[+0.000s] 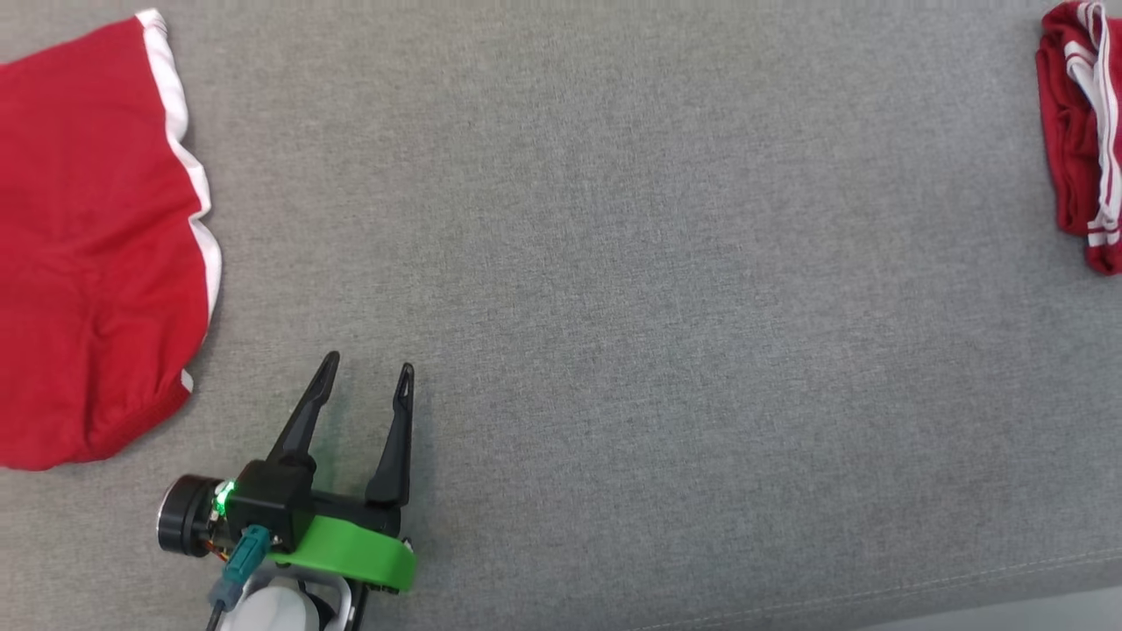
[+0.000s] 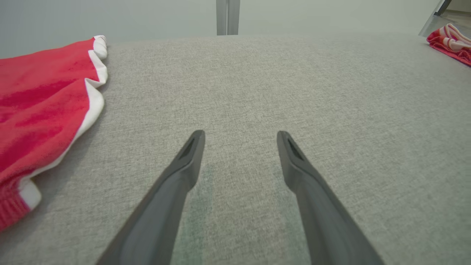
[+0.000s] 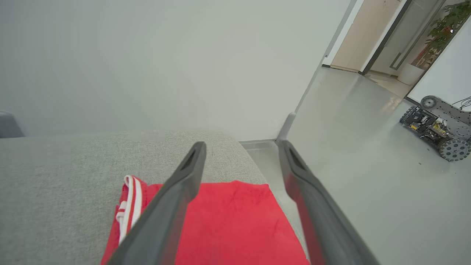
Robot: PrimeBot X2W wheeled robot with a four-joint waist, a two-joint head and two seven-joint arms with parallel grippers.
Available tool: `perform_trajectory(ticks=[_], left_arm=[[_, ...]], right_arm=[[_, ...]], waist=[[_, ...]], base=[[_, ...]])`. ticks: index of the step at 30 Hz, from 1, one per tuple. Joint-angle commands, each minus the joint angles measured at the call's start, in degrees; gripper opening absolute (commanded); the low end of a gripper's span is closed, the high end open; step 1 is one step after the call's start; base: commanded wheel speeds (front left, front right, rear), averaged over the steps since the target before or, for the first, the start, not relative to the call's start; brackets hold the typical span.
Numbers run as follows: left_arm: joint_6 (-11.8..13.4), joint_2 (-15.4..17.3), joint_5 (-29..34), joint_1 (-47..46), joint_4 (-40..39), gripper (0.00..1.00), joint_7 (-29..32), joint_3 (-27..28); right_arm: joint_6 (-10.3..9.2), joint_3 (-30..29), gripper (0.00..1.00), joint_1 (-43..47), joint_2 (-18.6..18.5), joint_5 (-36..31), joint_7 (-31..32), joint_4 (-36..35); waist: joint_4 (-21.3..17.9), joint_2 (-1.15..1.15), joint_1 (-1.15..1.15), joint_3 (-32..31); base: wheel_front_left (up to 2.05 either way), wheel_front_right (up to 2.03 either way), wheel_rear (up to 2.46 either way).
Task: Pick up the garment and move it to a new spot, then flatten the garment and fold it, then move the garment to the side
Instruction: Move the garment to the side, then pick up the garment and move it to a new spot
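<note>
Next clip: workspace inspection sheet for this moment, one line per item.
Surface: grey fabric top, bare in the middle.
Job's things: folded red garment at the right edge; spread red garment at the left.
Clutter: nothing seen.
Grippers: left gripper open, empty, over the fabric; right gripper open above the folded garment.
Cables: one cable with a teal plug at the left wrist.
Surroundings: pale wall, smooth floor, wheeled machine, potted plant.

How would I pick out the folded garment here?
Start with the wide grey cushioned surface. At its right edge lies the folded garment, a compact red bundle. Unlike the spread red garment on the left, it shows thin white stripes.
</note>
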Motion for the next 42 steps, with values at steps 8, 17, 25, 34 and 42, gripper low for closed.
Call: perform_trajectory(ticks=[8, 17, 25, 34, 42], left_arm=[[1.0, -1.2, -2.4, 4.6, 1.5, 1.00, 0.0, 0.7], [2.5, -1.4, -4.1, 9.3, 1.8, 1.00, 0.0, 1.3], [4.3, -1.4, -4.5, 12.2, 2.3, 1.00, 0.0, 3.3], [4.2, -1.4, -4.8, 12.5, 3.5, 1.00, 0.0, 3.6], [4.0, -1.4, -5.1, 11.8, 3.5, 1.00, 0.0, 3.4]], right_arm=[[-0.11, 4.1, 1.00, 20.6, 4.4, 2.8, -0.5, -20.2], [-0.11, 3.7, 1.00, 45.9, 15.9, 2.5, -0.5, -40.5], [-0.11, 8.4, 1.00, 59.1, 25.1, 0.4, -0.5, -47.2], [-0.11, 10.1, 1.00, 62.9, 26.9, 0.0, -0.5, -47.4], [-0.11, 10.5, 1.00, 62.8, 27.1, 1.7, -0.5, -46.3]], waist=[[3.3, 0.00, -0.01, -12.3], [6.4, 0.00, -0.01, -21.3], [6.5, 0.00, -0.01, -24.3], [6.7, 0.00, -0.01, -25.0], [7.0, 0.00, -0.01, -24.9]], base=[[0.00, 0.00, 0.00], [0.00, 0.00, 0.00], [0.00, 0.00, 0.00], [0.00, 0.00, 0.00], [0.00, 0.00, 0.00]])
